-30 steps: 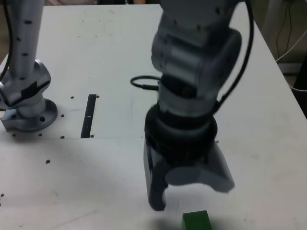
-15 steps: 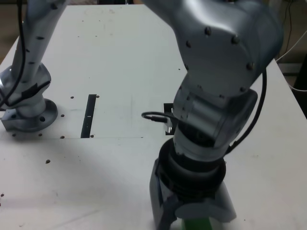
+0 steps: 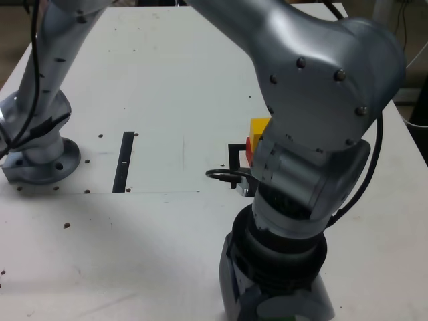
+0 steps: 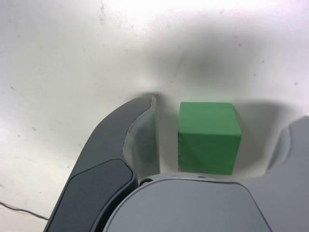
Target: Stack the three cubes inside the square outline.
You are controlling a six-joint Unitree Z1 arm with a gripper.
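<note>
In the wrist view the green cube [image 4: 208,136] rests on the white table between the two fingers of my gripper [image 4: 224,112]. A narrow gap shows on each side of it, so the jaws are open around it. In the exterior view my gripper [image 3: 274,309] is down at the table's near edge and covers the green cube. Behind the arm, the yellow cube [image 3: 259,126] sits on the red cube [image 3: 249,148]; both are partly hidden. A corner of the black square outline [image 3: 234,155] shows beside them.
The arm's base [image 3: 40,157] stands at the exterior view's left. A thin black strip [image 3: 124,160] lies next to it. A black cable [image 3: 224,174] loops off the wrist. The table's right edge [image 3: 401,124] runs close behind the arm.
The arm has lowered over the green cube, which now sits between the fingers and is hidden in the exterior view. The yellow and red cubes have come into sight behind it.
</note>
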